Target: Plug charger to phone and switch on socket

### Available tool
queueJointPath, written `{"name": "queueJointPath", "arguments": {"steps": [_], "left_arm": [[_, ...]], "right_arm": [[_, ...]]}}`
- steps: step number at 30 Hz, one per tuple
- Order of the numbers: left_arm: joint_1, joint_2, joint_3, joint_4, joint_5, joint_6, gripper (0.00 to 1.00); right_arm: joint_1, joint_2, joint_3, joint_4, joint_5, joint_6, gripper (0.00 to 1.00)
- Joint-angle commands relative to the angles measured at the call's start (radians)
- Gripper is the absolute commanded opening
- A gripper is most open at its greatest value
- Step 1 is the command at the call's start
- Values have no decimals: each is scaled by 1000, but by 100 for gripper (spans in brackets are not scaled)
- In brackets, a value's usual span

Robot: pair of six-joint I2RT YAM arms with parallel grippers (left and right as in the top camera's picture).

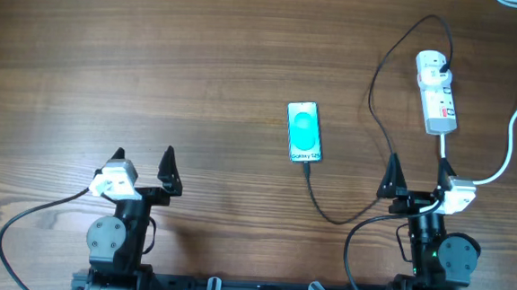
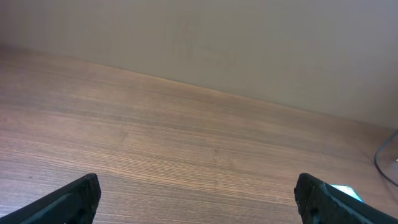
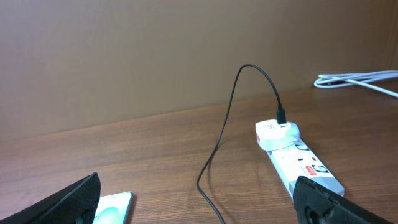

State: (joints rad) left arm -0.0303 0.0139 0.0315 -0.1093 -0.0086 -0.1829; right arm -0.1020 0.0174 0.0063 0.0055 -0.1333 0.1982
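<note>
The phone (image 1: 303, 132) lies flat mid-table with its cyan screen up; its corner shows in the right wrist view (image 3: 115, 204). The thin black charger cable (image 1: 375, 107) runs from the phone's near edge, loops toward me and rises to a white adapter (image 3: 277, 134) on the white socket strip (image 1: 437, 97) at the far right. That strip (image 3: 297, 163) carries a red-marked label. My left gripper (image 1: 143, 154) stands open over bare wood, left of the phone. Also open, my right gripper (image 1: 417, 165) sits near the strip's near end, with the cable (image 3: 227, 118) lying between its fingers' line of sight.
A thick white lead (image 1: 514, 125) curves from the strip's near end up to the table's far right corner, also visible as white cable (image 3: 357, 79). Bare wooden tabletop (image 2: 199, 137) stretches ahead of my left gripper (image 2: 199, 205). A plain wall bounds the far edge.
</note>
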Motion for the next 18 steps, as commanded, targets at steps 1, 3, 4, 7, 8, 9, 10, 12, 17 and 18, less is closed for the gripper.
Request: {"name": "queueJointPath", "arguments": {"steps": [1,3,4,7,8,9,10,12,17,18], "left_arm": [[8,-11,-12,4,19,76,100],[8,-11,-12,4,23,74,100],[8,-11,-12,5,34,74,100],[11,-11,-13,5,35,75,100],[11,-11,-13,8,35,71,100],[11,-11,-13,8,36,66,100],[11,-11,-13,8,35,67,100],[11,-10,-13,8,34,67,100],[11,-10,-13,8,34,67,100],[11,-10,-13,8,35,67,100]], "right_arm": [[-6,-13,-1,2,14,12,100],[-6,-13,-1,2,13,11,100],[-6,-13,-1,2,13,12,100],[-6,-13,-1,2,13,12,100],[-6,-13,-1,2,13,12,100],[-6,-13,-1,2,13,12,100],[-6,-13,-1,2,13,12,100],[-6,-13,-1,2,13,12,100],[-6,-13,-1,2,13,12,100],[-6,-13,-1,2,14,12,100]]}}
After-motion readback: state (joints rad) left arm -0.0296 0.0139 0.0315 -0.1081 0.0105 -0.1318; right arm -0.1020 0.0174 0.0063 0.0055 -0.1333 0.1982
